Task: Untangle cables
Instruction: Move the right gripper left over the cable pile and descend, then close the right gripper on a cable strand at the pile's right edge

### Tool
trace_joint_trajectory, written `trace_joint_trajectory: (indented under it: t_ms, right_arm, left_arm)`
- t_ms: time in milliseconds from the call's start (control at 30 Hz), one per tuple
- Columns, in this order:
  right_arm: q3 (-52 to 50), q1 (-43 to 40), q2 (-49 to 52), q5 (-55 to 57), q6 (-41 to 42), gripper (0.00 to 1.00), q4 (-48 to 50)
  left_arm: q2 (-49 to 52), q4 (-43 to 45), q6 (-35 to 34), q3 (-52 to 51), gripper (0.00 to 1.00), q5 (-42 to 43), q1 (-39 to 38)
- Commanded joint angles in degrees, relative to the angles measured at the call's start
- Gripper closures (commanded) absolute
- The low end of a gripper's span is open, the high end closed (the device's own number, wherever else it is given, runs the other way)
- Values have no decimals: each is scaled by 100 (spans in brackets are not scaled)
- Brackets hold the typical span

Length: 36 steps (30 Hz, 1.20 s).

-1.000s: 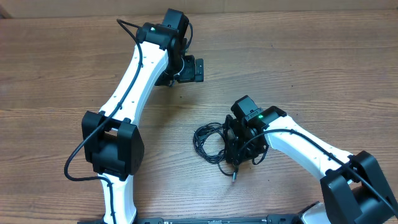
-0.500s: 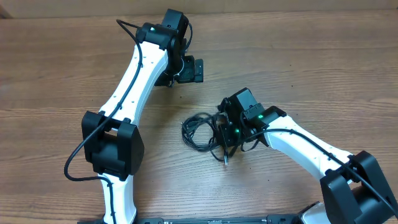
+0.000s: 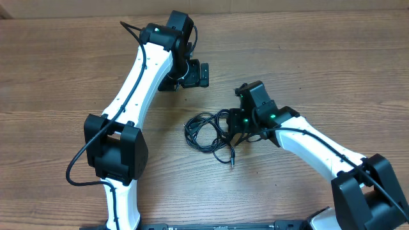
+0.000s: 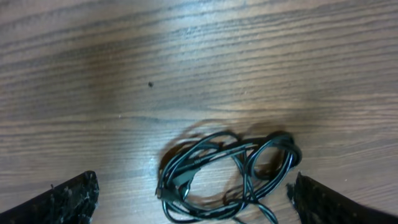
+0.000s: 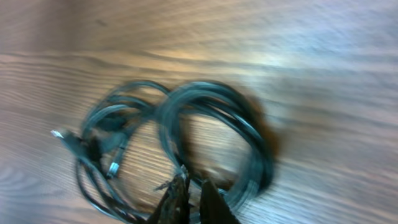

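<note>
The cables (image 3: 206, 131) are thin black cords in loose tangled loops at mid-table, with one plug end (image 3: 232, 163) trailing toward the near edge. My right gripper (image 3: 235, 125) sits at the bundle's right side. In the right wrist view its fingers (image 5: 193, 199) are nearly closed above the cables (image 5: 205, 118), and a silver-tipped plug (image 5: 57, 133) shows at left. My left gripper (image 3: 203, 72) is farther back, apart from the bundle. In the left wrist view the left gripper (image 4: 193, 190) is wide open with the cables (image 4: 230, 168) on the table beyond it.
The brown wooden table (image 3: 319, 57) surrounds the bundle. The white left arm (image 3: 137, 83) stretches from the near left toward the far middle. The right arm (image 3: 319, 153) comes in from the near right corner.
My right gripper has moved away from the near edge, dragging the cable bundle with it. The loops now lie more spread out. The left arm has not moved.
</note>
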Motion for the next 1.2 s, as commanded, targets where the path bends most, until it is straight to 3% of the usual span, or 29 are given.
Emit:
trace_joint_trajectory:
  t_ms: [0, 100, 300, 467, 633, 867, 1033, 1167]
  right_arm:
    - [122, -291, 33, -328, -39, 81, -407]
    - [149, -496, 33, -1016, -457, 59, -1014]
    - [151, -562, 35, -2457, -1934, 47, -1919]
    - [116, -358, 35, -2258, -2251, 40, -1934]
    - [81, -144, 35, -1832, -2780, 38, -1801]
    - [-98, -136, 35, -1829, -2809, 40, -1755]
    - [-343, -136, 35, -1834, -2809, 66, -1762]
    - [-538, -136, 35, -1849, -2809, 67, -1729]
  left_arm:
    - [13, -142, 195, 142, 0, 70, -7]
    - [13, -173, 299, 142, 0, 63, -7]
    - [13, -31, 289, 142, 0, 72, -7]
    - [13, 20, 273, 142, 0, 72, -7]
    - [13, 22, 275, 142, 0, 72, -7]
    - [13, 17, 278, 142, 0, 72, -7]
    - [13, 20, 278, 142, 0, 70, -7]
    - [13, 20, 278, 142, 0, 70, -7]
